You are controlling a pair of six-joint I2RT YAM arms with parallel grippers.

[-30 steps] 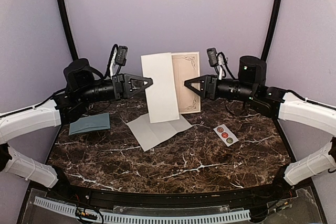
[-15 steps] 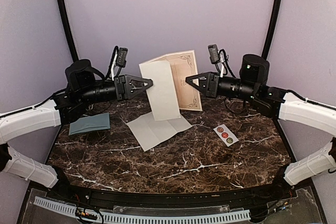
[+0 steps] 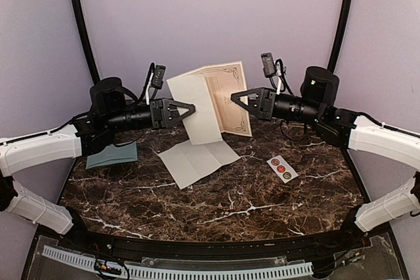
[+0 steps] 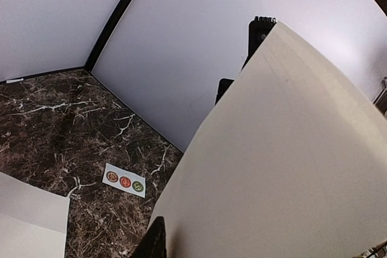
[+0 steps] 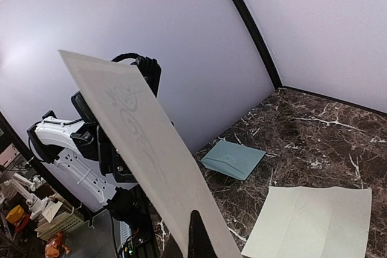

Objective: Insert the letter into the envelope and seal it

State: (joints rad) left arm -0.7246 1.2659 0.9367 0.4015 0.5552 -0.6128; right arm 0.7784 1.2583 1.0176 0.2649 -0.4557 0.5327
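The letter (image 3: 211, 100), a cream folded card with an ornate border, hangs upright in the air between both arms. My right gripper (image 3: 234, 98) is shut on its right edge; in the right wrist view the letter (image 5: 151, 149) runs across my dark finger (image 5: 196, 237). My left gripper (image 3: 190, 107) sits at the lower left panel with its jaws slightly apart. In the left wrist view one finger (image 4: 152, 241) shows beside the letter (image 4: 290, 161), and the sheet hides the other. The teal envelope (image 3: 111, 155) lies flat at the table's left, also seen as the envelope (image 5: 233, 158) from the right wrist.
A loose pale creased sheet (image 3: 197, 162) lies on the dark marble table (image 3: 230, 208) under the letter. A white sticker strip (image 3: 282, 168) with three round stickers lies to the right. Purple walls close in the back and sides.
My right gripper has shut on the letter's right edge. My left gripper has loosened and moved down a little, and the letter has folded further and tilted.
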